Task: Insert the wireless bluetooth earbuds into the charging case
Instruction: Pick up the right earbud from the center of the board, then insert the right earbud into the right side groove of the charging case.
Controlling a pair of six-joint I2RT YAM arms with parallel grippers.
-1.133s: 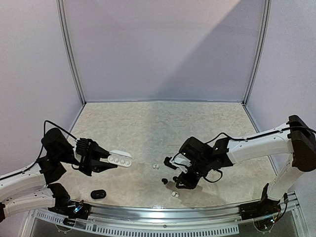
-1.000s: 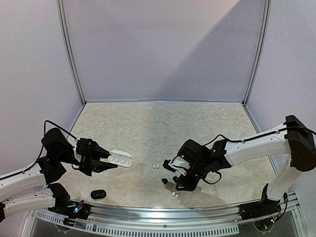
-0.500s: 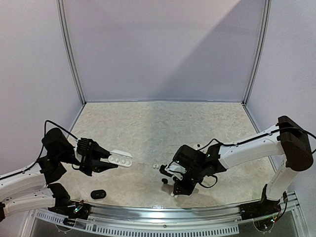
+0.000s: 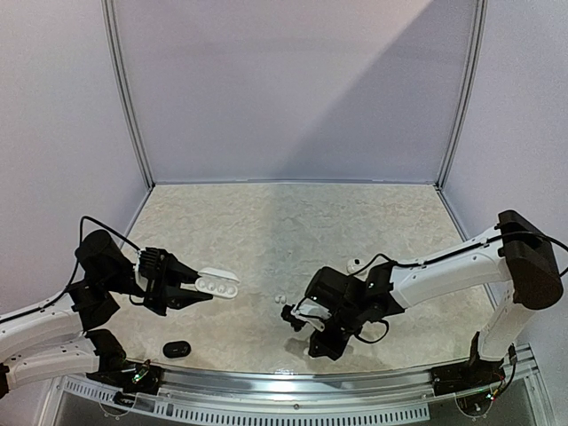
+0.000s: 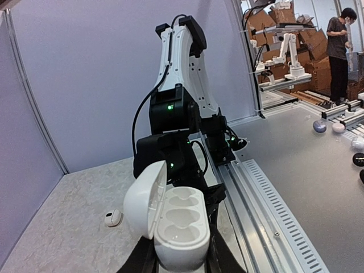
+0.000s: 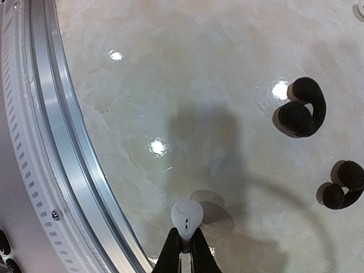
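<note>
Tabletop [image 6: 170,85]: two black earbuds [image 6: 301,107]; right jaws pinch one white earbud [image 6: 187,215]; left jaws clamp open case [image 5: 176,224].

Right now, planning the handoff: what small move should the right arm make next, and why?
Probably lift straight up a little: the right gripper is shut on a white earbud down at the table, and the left gripper holds the open charging case, its cavities empty, ready to receive it.
</note>
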